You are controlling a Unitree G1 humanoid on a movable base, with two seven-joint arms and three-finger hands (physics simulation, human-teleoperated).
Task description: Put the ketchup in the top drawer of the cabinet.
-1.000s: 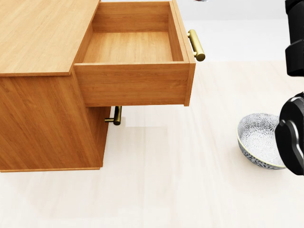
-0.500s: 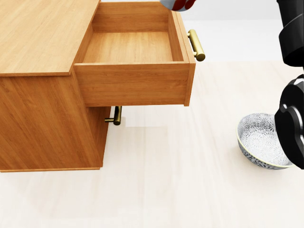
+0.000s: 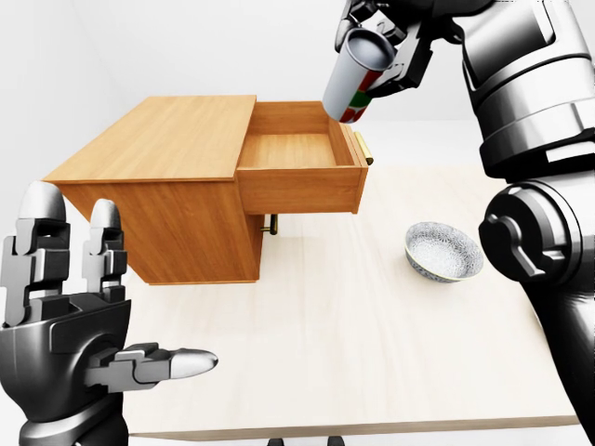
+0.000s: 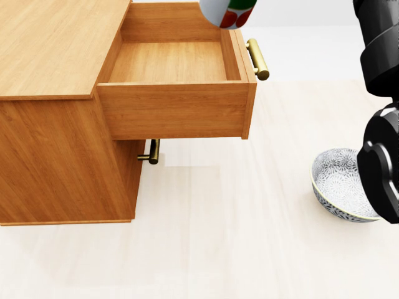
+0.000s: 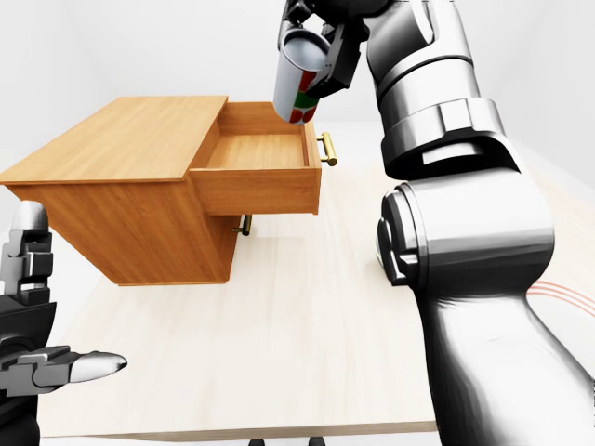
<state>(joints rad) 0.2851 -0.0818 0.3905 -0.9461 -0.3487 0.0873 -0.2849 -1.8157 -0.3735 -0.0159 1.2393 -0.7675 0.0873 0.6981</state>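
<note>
The ketchup bottle (image 3: 354,76), white with a red and green label, hangs tilted above the right rim of the open top drawer (image 3: 296,149). My right hand (image 3: 383,46) is shut on it at the top of the left-eye view. In the head view only the ketchup bottle's lower end (image 4: 227,12) shows at the top edge, over the drawer (image 4: 169,62), which is pulled out and holds nothing. My left hand (image 3: 88,311) is open at the bottom left, in front of the wooden cabinet (image 3: 158,144).
A patterned bowl (image 3: 442,251) sits on the pale table (image 3: 344,334) to the right of the cabinet. A brass handle (image 4: 257,59) sticks out from the drawer's right end, and a lower drawer handle (image 4: 152,151) shows beneath. My right arm (image 5: 465,251) fills the right side.
The ketchup bottle has come in from the top of the head view and moved left and down over the drawer's right rim. My right arm has shifted slightly with it.
</note>
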